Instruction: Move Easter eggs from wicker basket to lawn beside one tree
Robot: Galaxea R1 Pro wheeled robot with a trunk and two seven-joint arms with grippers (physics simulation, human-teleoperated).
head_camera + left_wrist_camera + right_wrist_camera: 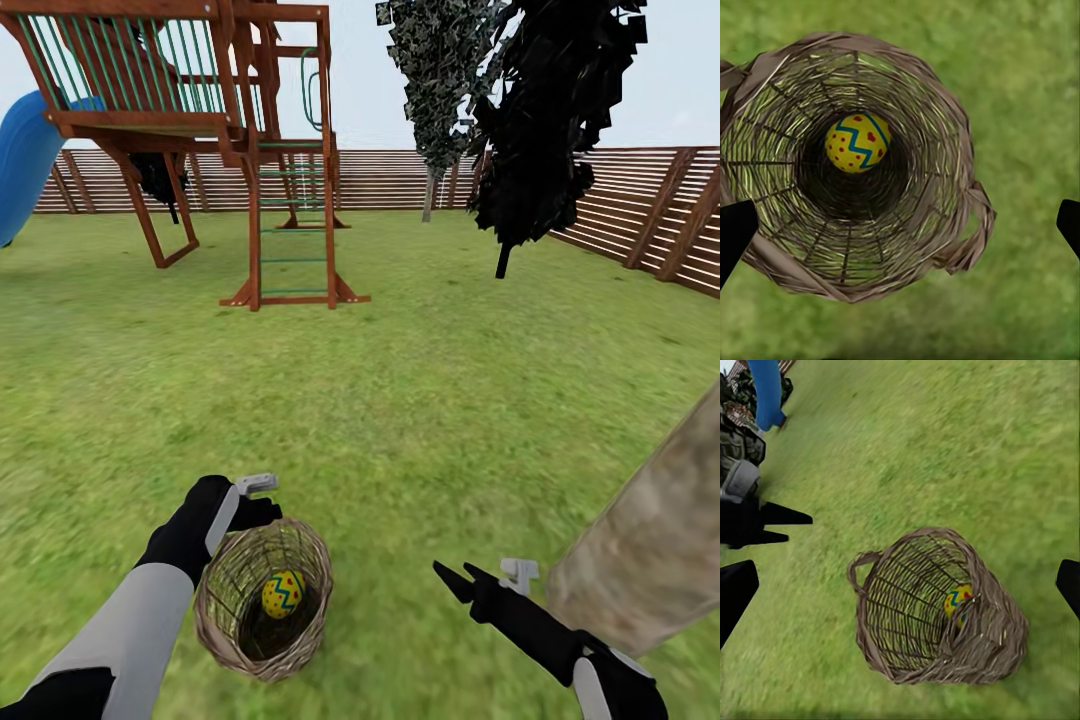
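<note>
Wicker basket stands on lawn w/ one Easter egg at its bottom. Left gripper hovers right above basket mouth, fingers spread wide, empty. Right gripper open, empty, near tree trunk.

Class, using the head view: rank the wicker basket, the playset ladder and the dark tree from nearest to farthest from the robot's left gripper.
1. Wicker basket, directly below the left gripper.
2. Playset ladder, far ahead on the lawn.
3. Dark tree, ahead to the right; roughly as far, hard to rank.
</note>
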